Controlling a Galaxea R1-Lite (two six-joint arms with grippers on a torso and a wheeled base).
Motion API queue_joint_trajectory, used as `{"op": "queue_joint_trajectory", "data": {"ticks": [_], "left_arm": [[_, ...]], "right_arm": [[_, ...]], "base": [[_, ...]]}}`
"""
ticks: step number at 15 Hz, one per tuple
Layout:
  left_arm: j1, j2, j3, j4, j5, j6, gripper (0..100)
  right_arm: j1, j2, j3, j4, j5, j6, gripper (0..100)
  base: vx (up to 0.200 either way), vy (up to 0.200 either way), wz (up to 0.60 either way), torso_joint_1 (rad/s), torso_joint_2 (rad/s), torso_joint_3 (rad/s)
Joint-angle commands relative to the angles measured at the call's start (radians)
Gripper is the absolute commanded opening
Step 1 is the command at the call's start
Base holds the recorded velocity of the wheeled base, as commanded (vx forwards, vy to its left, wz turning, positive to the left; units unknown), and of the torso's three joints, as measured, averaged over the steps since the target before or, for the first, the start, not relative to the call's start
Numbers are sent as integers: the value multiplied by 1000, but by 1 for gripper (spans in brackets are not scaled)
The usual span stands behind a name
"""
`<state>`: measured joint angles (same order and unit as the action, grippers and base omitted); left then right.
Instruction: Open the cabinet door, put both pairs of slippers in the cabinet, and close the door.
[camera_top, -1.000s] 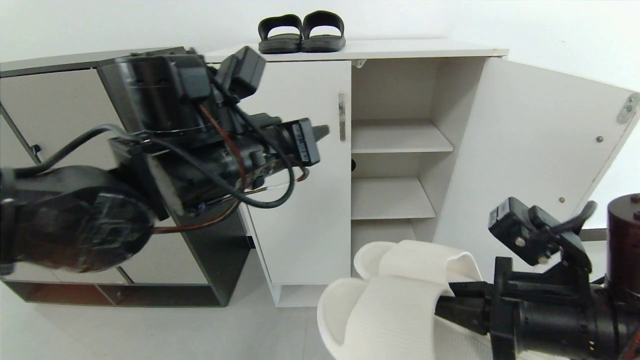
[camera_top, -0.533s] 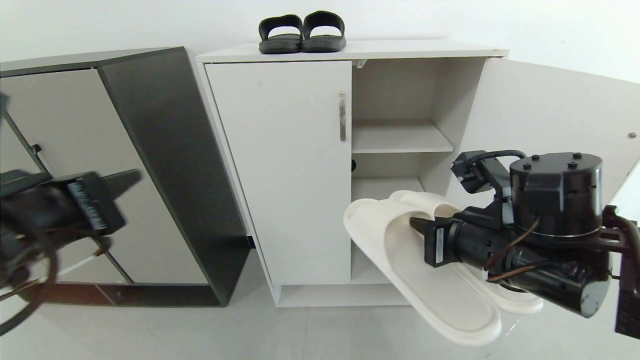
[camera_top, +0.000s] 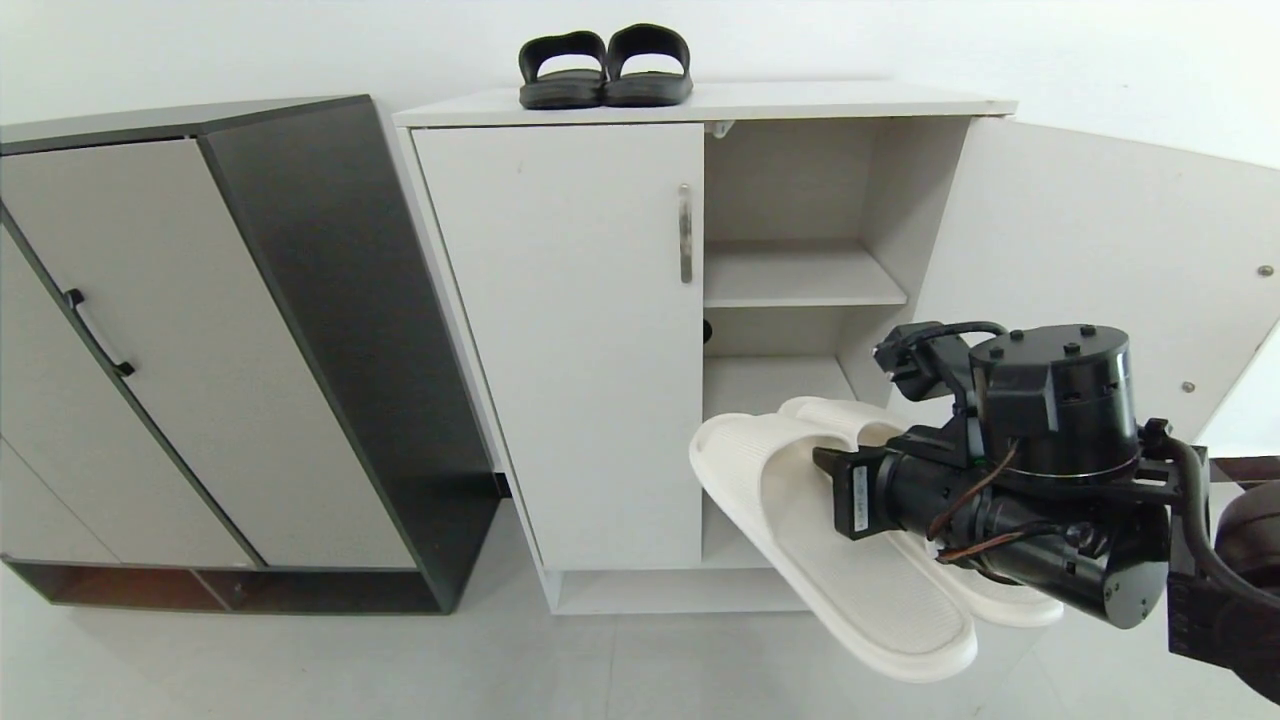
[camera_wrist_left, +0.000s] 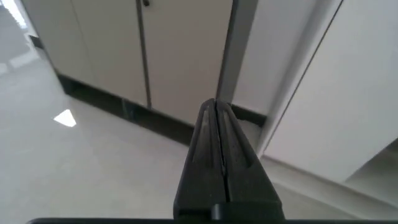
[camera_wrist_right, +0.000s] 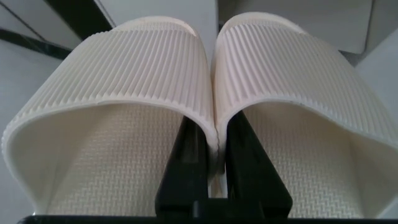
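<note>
A pair of white slippers (camera_top: 800, 500) hangs in front of the white cabinet's (camera_top: 560, 350) open right compartment, toes level with the lower shelf (camera_top: 770, 375). My right gripper (camera_top: 835, 470) is shut on the two inner strap edges, pinching them together; in the right wrist view the white slippers (camera_wrist_right: 143, 74) sit either side of the right gripper (camera_wrist_right: 214, 134). A pair of black slippers (camera_top: 605, 65) rests on the cabinet top. The right door (camera_top: 1090, 270) stands wide open, while the left door stays closed. My left gripper (camera_wrist_left: 216, 109) is shut and empty, low over the floor.
A dark cabinet (camera_top: 300, 300) with grey doors stands directly left of the white one, also seen as the dark cabinet (camera_wrist_left: 174, 56) beyond the left gripper. An upper shelf (camera_top: 790, 275) is bare. Grey floor (camera_top: 400, 660) lies open in front.
My left arm has drawn back out of the head view to the left. My right arm moved the white slippers closer to the open compartment.
</note>
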<state>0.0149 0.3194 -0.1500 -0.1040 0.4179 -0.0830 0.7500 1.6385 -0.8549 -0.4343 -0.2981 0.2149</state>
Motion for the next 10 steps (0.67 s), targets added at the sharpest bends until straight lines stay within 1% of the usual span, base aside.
{"op": "queue_joint_trajectory", "data": {"ticks": [1, 2, 3, 4, 5, 6, 7, 8, 9, 10], "left_arm": [[60, -217, 150, 10, -5, 29, 0], [62, -235, 150, 53, -27, 34, 0], [62, -233, 150, 56, -60, 35, 0], [62, -233, 150, 58, -151, 48, 0], [62, -233, 150, 67, -309, 63, 0], [62, -232, 150, 106, -455, 83, 0], [17, -258, 150, 103, -473, 104, 0], [-29, -316, 150, 103, -473, 132, 0], [-13, -319, 150, 104, -478, 152, 0], [-15, -319, 150, 103, -456, 160, 0]], "right_arm": [[6, 0, 0, -1, -1, 0, 0], [15, 0, 4, -3, 0, 0, 0], [32, -6, 11, -3, -1, -2, 0], [48, -8, 11, -3, -1, 0, 0], [55, -9, 17, -3, -1, -2, 0], [57, -11, 20, -3, -1, -2, 0], [57, -9, 23, -3, -1, -2, 0], [57, -8, 23, -4, -1, -2, 0], [57, -8, 27, -3, -1, -3, 0], [57, -8, 27, -3, -1, -8, 0]], "base": [[0, 0, 0, 0, 0, 0], [0, 0, 0, 0, 0, 0], [0, 0, 0, 0, 0, 0], [0, 0, 0, 0, 0, 0], [0, 0, 0, 0, 0, 0], [0, 0, 0, 0, 0, 0], [0, 0, 0, 0, 0, 0], [0, 0, 0, 0, 0, 0], [0, 0, 0, 0, 0, 0], [0, 0, 0, 0, 0, 0]]}}
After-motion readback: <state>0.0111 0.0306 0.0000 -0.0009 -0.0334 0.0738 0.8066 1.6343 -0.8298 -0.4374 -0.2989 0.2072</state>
